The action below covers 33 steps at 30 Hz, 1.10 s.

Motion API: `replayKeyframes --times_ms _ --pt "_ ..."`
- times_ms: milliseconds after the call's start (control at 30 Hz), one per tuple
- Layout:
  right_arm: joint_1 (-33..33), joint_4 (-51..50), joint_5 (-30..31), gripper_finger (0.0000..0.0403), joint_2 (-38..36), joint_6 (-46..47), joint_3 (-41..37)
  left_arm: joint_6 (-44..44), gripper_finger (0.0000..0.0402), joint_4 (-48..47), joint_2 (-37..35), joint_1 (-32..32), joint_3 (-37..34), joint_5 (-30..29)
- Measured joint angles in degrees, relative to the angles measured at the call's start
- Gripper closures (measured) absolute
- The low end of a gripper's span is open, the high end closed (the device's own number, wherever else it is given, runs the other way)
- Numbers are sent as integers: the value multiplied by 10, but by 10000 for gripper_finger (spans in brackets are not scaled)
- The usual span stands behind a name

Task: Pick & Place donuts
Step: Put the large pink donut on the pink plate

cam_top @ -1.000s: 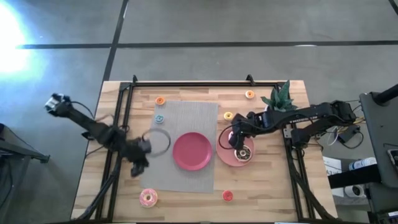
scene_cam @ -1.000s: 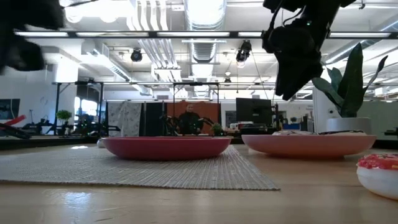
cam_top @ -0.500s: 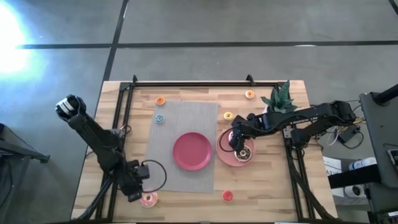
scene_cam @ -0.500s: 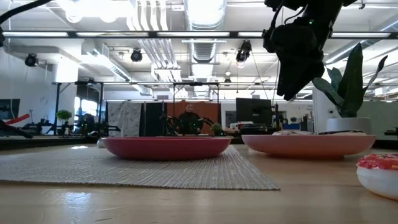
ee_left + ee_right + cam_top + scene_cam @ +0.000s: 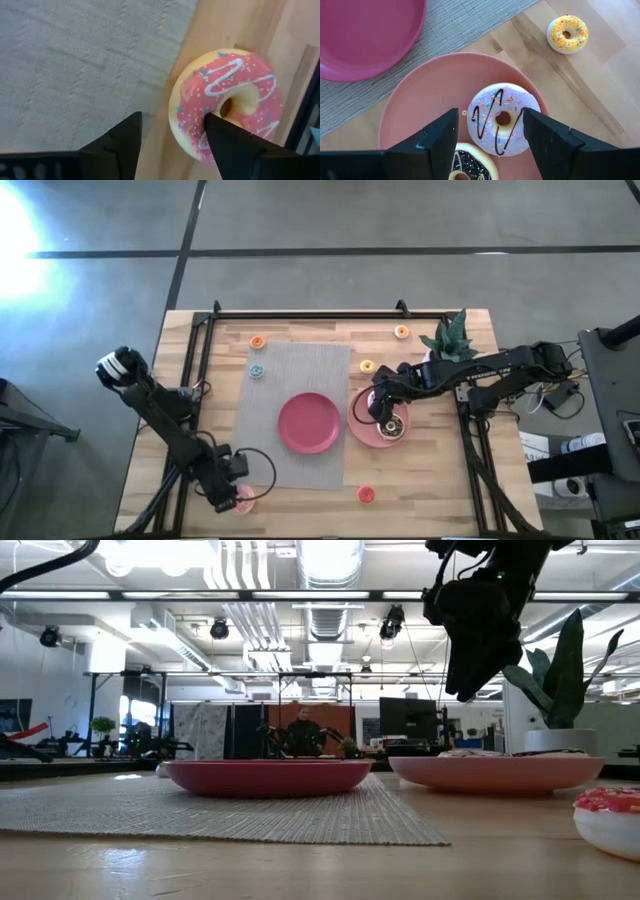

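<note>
A pink-frosted donut (image 5: 235, 95) with white icing lines lies flat on the wood just off the grey mat's near left corner (image 5: 243, 501). My left gripper (image 5: 172, 137) hovers open at it (image 5: 226, 496). One finger covers the donut's rim and the other stands over the mat just inside its edge. My right gripper (image 5: 490, 132) hangs open above the light pink plate (image 5: 358, 425), clear of it in the low view (image 5: 466, 690). On that plate lie a pale-frosted donut (image 5: 500, 120) with brown drizzle and a chocolate donut (image 5: 465, 170). My left gripper comes at the pink donut from above, and one finger (image 5: 230, 145) stands in front of the donut's rim (image 5: 192, 115). Whether that finger touches the donut I cannot tell.
A darker pink plate (image 5: 308, 422) sits on the grey mat (image 5: 290, 375). Tiny donuts lie about: orange (image 5: 257, 341), blue (image 5: 257, 370), yellow (image 5: 366, 366), another orange (image 5: 401, 332), red (image 5: 366, 495). A potted plant (image 5: 450, 338) stands at the far right.
My left arm has swung from beside the mat's left edge toward the table's near edge, ending over the pink-frosted donut at the near left.
</note>
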Motion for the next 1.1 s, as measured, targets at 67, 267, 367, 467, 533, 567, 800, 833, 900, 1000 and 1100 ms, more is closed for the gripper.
replayKeyframes --times_ms 67,267,367,467,533,567,800,833,900,1000,1100 --pt "0 0 0 186 0 0 0 -2 218 11 6 0 0 0" --pt "0 -2 -2 186 0 5 0 -18 239 26 -20 -1 4 -3" --pt "0 -2 -2 186 0 17 0 -13 241 43 -36 -1 7 -14" --pt "0 -3 -3 186 0 26 0 -9 241 48 -33 -1 7 -14" --pt "0 -2 -3 186 0 26 0 -13 241 42 -26 -2 6 -15" --pt "0 -2 -3 186 0 25 0 -19 241 36 -23 -2 6 -15" --pt "0 -4 -2 186 0 -19 -1 -50 241 16 -19 0 17 -17" --pt "0 -4 -2 186 0 -24 -1 -52 241 8 -20 0 24 -17" --pt "0 -3 -2 186 0 -37 -2 -53 241 -10 -22 0 43 -17" --pt "0 -2 3 186 0 -50 -6 -50 241 -46 -23 0 73 -17" --pt "0 4 15 186 0 -65 -11 -47 241 -71 -23 0 84 -17"
